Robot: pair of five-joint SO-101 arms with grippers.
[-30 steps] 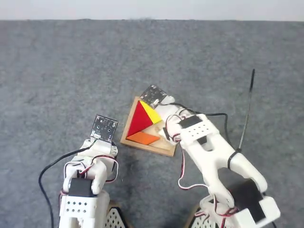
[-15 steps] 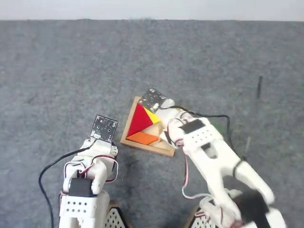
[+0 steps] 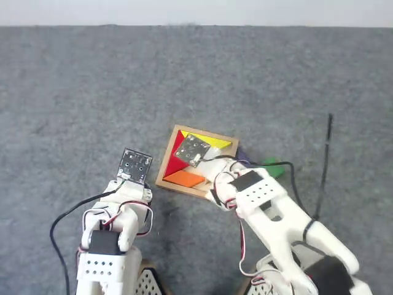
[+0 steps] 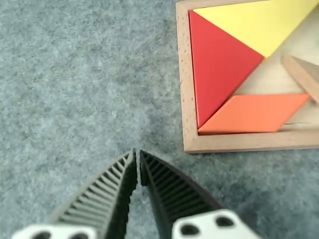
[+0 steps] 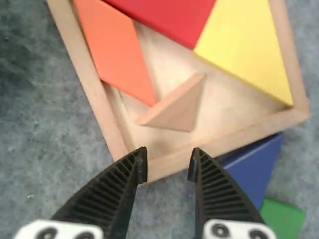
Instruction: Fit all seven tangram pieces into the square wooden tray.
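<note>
Right hand [image 5: 167,159] spread over tray [image 5: 92,74] rim, left hand [image 4: 138,154] pressed together over bench [image 4: 75,74]. We'd nudge the loose wooden triangle [image 5: 174,107] flush against orange piece [image 5: 117,50], leaving room for blue piece [image 5: 251,164] just outside.

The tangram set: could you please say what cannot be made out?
High view: the right arm's wrist camera hides the tray centre.
Right wrist view: the green piece is cut by the edge; the blue piece sits partly behind the right gripper.
Left wrist view: the tray's far side is cut off.
</note>
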